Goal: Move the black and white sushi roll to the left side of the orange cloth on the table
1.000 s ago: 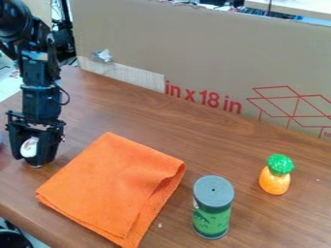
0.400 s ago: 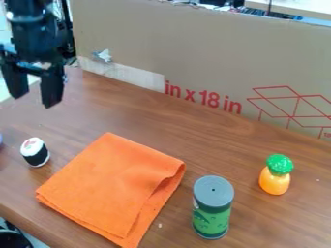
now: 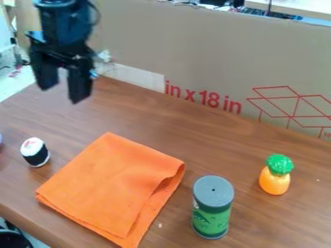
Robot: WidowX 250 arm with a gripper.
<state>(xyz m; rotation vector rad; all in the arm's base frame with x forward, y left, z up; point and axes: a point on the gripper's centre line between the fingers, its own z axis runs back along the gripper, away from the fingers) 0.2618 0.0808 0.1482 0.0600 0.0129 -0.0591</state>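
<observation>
The gripper (image 3: 61,96) hangs at the upper left, above the table's back left part, open with nothing between its fingers. Below it and a little to the left, a small sushi roll (image 3: 35,152) with a white top and a black band rests on the wood. An orange cloth (image 3: 110,189) lies folded to the right of the roll. Near the front stands a green can (image 3: 212,213) with a grey lid, and farther right a toy pineapple (image 3: 275,180) with a green crown.
A large cardboard panel (image 3: 207,63) stands along the back of the brown table (image 3: 252,145). At the left edge a sliver of a pale purple thing (image 3: 1,139) shows. A dark round object (image 3: 11,239) is below the table's front left edge.
The gripper was around the sushi roll, then rose from it with its fingers apart and moved right. The roll stays on the table; the cloth, can and pineapple have not moved.
</observation>
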